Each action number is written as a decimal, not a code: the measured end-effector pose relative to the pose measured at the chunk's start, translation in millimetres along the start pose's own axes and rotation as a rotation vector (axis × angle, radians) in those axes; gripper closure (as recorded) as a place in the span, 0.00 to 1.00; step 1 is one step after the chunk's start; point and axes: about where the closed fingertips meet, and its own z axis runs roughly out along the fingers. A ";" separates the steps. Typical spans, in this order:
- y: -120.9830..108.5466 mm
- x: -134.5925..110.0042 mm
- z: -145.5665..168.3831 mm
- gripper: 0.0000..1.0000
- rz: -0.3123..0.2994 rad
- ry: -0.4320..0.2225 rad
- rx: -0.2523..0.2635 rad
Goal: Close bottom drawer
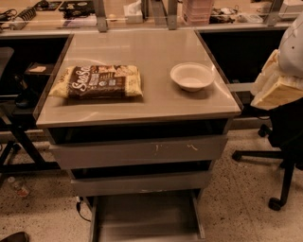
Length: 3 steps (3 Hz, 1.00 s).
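The bottom drawer is the narrowest grey metal tray and stands pulled far out at the foot of the cabinet. Its front runs off the lower edge of the view. Above it are the medium drawer and the wide drawer with pale scratch marks, both slightly open. My gripper shows as a cream and white shape at the right edge. It hangs higher than the tabletop, well above and to the right of the bottom drawer, touching nothing.
On the cabinet top lie a snack bag and a white bowl. An office chair base stands on the floor to the right. Dark table legs stand to the left. A cluttered counter runs behind.
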 end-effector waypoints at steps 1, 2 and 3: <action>0.0 0.0 0.0 0.89 0.000 0.000 0.000; 0.0 0.0 0.0 1.00 0.000 0.000 0.000; 13.6 9.0 14.8 1.00 0.026 0.021 -0.023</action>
